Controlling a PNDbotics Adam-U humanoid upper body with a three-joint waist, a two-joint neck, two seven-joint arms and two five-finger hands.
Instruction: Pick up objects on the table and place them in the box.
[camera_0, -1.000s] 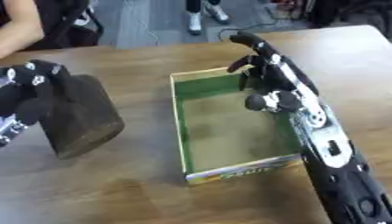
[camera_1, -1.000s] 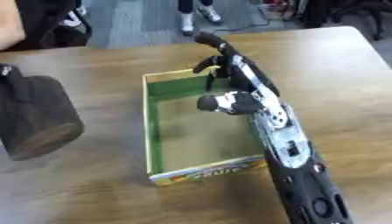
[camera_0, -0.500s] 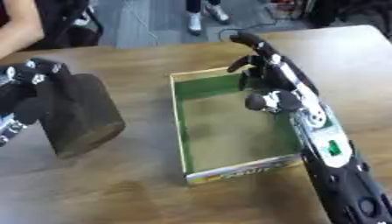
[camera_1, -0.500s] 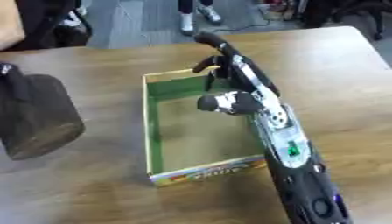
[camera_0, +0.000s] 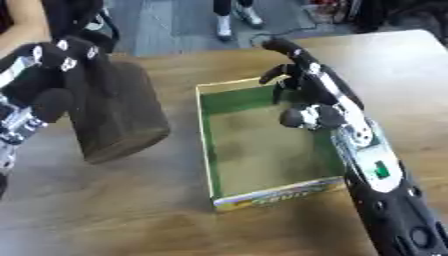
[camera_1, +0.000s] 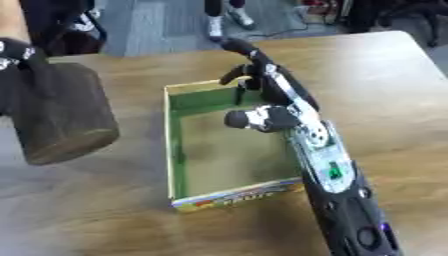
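Observation:
A dark brown, blunt cylinder-shaped object (camera_0: 118, 120) hangs tilted above the table at the left, with my left hand (camera_0: 42, 75) curled over its top and far side. To its right stands an open cardboard box (camera_0: 206, 150) with a green inside and nothing in it. My right hand (camera_0: 322, 95) lies along the box's right wall, fingers stretched out towards the far right corner and thumb sticking out to the left over the inside of the box, holding nothing.
The wooden table (camera_0: 105, 210) runs on to the left and front of the box and to the right of my right arm. Beyond the table's far edge are legs of people and chairs on a grey floor.
My left hand has lifted the dark brown object and carried it to the right, closer to the box. The right hand and the box have stayed put.

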